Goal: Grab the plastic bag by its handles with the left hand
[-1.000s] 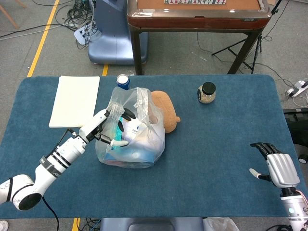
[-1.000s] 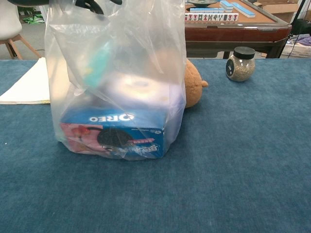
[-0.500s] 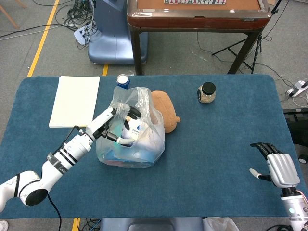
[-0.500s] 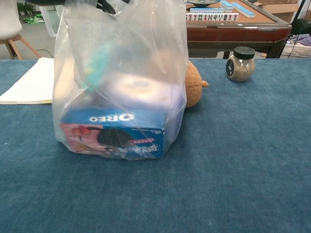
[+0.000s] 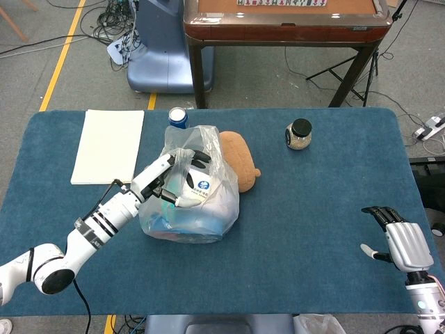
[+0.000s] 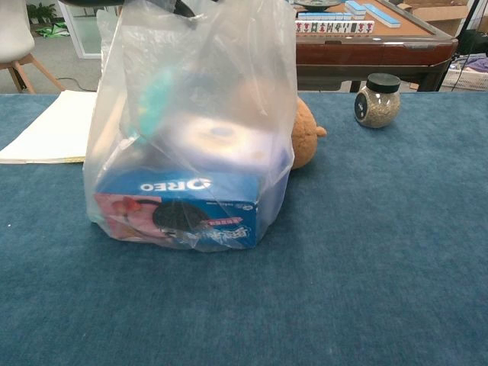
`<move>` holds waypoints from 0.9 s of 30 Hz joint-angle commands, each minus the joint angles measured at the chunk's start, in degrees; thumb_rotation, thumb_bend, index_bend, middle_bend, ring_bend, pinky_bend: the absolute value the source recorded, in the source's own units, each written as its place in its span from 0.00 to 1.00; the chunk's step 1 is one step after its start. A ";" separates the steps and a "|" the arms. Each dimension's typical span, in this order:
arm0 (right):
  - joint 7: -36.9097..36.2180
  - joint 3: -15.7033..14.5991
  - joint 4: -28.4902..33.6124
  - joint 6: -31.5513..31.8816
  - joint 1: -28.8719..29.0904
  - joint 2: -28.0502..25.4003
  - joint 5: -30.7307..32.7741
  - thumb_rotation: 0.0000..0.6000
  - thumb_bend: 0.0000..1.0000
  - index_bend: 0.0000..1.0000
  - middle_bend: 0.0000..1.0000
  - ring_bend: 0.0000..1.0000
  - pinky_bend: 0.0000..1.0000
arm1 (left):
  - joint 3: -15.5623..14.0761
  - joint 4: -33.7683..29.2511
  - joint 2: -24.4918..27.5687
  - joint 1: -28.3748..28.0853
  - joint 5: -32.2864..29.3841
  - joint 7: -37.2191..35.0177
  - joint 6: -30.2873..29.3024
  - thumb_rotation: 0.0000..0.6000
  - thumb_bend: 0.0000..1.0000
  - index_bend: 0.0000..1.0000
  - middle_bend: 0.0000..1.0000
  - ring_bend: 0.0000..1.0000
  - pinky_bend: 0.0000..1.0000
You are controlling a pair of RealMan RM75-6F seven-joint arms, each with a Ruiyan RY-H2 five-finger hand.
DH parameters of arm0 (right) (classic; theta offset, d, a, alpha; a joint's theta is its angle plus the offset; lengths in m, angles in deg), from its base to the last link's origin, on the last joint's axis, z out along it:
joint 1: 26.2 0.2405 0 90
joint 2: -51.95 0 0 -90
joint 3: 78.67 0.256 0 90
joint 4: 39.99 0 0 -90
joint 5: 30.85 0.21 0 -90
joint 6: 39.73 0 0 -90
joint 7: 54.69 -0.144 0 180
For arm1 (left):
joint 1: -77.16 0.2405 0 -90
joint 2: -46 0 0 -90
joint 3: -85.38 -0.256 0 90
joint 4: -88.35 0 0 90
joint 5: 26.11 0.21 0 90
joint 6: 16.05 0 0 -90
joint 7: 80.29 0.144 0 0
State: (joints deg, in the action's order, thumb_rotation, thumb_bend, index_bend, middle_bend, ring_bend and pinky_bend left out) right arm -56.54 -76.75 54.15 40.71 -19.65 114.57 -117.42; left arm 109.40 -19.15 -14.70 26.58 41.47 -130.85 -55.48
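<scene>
A clear plastic bag (image 5: 201, 209) stands on the blue table, holding an Oreo box (image 6: 179, 206) and other packs. My left hand (image 5: 179, 179) reaches in from the left at the bag's top, among the handles. Its dark fingers (image 5: 199, 157) and thumb are spread apart against the plastic, and no closed grip shows. In the chest view only its fingertips (image 6: 181, 8) show at the top edge above the bag (image 6: 191, 114). My right hand (image 5: 400, 242) rests open at the table's front right, far from the bag.
A brown plush toy (image 5: 240, 163) lies against the bag's right side. A blue can (image 5: 178, 117) stands just behind the bag, a white pad (image 5: 108, 145) lies to the left, and a lidded jar (image 5: 300, 134) stands at the back right. A mahjong table (image 5: 285, 21) is beyond.
My left arm has pushed further right over the bag's mouth. The bag's upper left side has been drawn to the right. The right hand has not moved.
</scene>
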 commanded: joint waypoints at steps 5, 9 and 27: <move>-0.08 0.00 0.09 0.16 -0.05 -0.05 -0.11 1.00 0.00 0.28 0.28 0.23 0.52 | -0.18 0.05 0.44 -1.43 -2.93 2.53 3.07 1.00 0.00 0.25 0.21 0.22 0.44; -0.12 -0.04 0.12 0.21 -0.09 -0.09 -0.20 1.00 0.00 0.28 0.28 0.23 0.52 | -0.31 0.05 0.44 -2.07 -5.29 4.87 3.66 1.00 0.00 0.25 0.22 0.22 0.44; -0.36 -0.04 0.17 0.22 -0.07 -0.18 -0.30 1.00 0.00 0.28 0.28 0.23 0.52 | 3.12 -0.19 -0.51 -3.36 -8.17 4.84 7.10 1.00 0.00 0.26 0.22 0.22 0.44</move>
State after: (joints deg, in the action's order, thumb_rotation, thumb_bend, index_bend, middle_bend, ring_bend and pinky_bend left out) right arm -56.90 -76.80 54.33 40.93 -19.73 114.39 -117.72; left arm 112.34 -19.54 -15.17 23.37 33.29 -125.88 -48.68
